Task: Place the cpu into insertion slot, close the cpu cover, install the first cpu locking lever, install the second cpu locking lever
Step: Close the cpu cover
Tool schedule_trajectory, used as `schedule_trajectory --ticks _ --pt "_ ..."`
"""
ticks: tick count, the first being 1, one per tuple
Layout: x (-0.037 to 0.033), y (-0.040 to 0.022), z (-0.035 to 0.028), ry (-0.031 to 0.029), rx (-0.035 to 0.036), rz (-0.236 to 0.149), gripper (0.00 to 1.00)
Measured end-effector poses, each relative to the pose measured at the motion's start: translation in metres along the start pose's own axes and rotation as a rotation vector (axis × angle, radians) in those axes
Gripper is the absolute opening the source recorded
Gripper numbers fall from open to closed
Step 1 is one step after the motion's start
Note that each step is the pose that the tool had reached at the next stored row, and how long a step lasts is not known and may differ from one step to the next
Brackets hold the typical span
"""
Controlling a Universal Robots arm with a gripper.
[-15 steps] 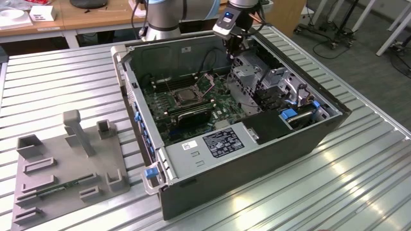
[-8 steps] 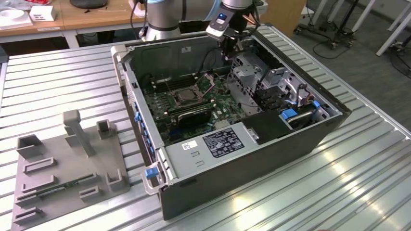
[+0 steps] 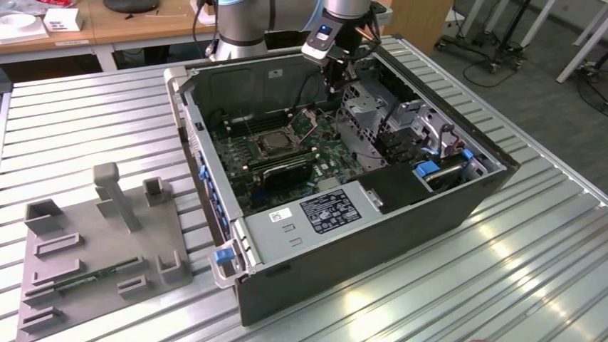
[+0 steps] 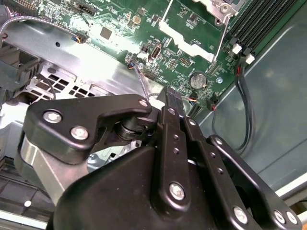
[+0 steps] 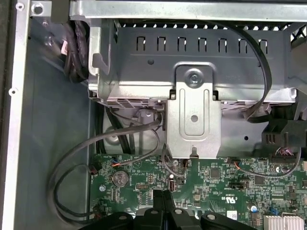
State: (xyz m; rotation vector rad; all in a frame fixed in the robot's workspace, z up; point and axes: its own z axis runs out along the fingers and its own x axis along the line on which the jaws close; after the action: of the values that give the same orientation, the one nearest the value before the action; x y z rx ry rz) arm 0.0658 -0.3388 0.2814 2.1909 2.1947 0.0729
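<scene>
An open computer case [image 3: 332,235] lies on the table with its green motherboard [image 3: 285,153] facing up. The insertion slot [image 3: 269,142] sits mid-board, with the silvery cpu cover [image 3: 253,137] framing a grey square middle; I cannot tell the cpu apart there. One corner of that cover [image 4: 218,5] and a thin metal lever rod [image 4: 222,36] appear in the second wrist view. My gripper [image 3: 334,80] hangs over the case's far end, away from the slot. Its black fingers [image 4: 168,96] are shut with nothing between them, above the board's edge [image 5: 163,196].
A grey drive cage with a bracket [image 5: 194,112] stands close to the gripper. Black cables [image 5: 72,182] loop along the case wall. Memory slots [image 4: 259,24] and a coin cell [image 4: 197,80] lie nearby. A grey fixture plate [image 3: 95,242] rests on the table at the exterior view's left.
</scene>
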Motion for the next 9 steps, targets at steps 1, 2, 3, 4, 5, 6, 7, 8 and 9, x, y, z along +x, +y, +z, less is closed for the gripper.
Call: schedule_trajectory --ticks 1,2,3,4,5,6,7,8,9 --pt "0.0000 -0.0003 0.0001 0.0003 -0.0001 0.000 0.10" --pt "0.0000 -0.0004 0.0001 0.0003 -0.0001 0.000 0.10" --pt "0.0000 -0.0005 0.0001 0.0002 -0.0001 0.000 0.10" --pt "0.0000 -0.0007 0.0001 0.0003 -0.0001 0.000 0.10" --pt "0.0000 -0.0007 0.0001 0.0003 -0.0001 0.000 0.10" --pt "0.0000 -0.0007 0.0001 0.0003 -0.0001 0.000 0.10" --pt "0.0000 -0.0007 0.0001 0.0003 -0.0001 0.000 0.10" --pt "0.0000 -0.0007 0.0001 0.0002 -0.0001 0.000 0.10" --pt "0.0000 -0.0007 0.0001 0.0003 -0.0001 0.000 0.10"
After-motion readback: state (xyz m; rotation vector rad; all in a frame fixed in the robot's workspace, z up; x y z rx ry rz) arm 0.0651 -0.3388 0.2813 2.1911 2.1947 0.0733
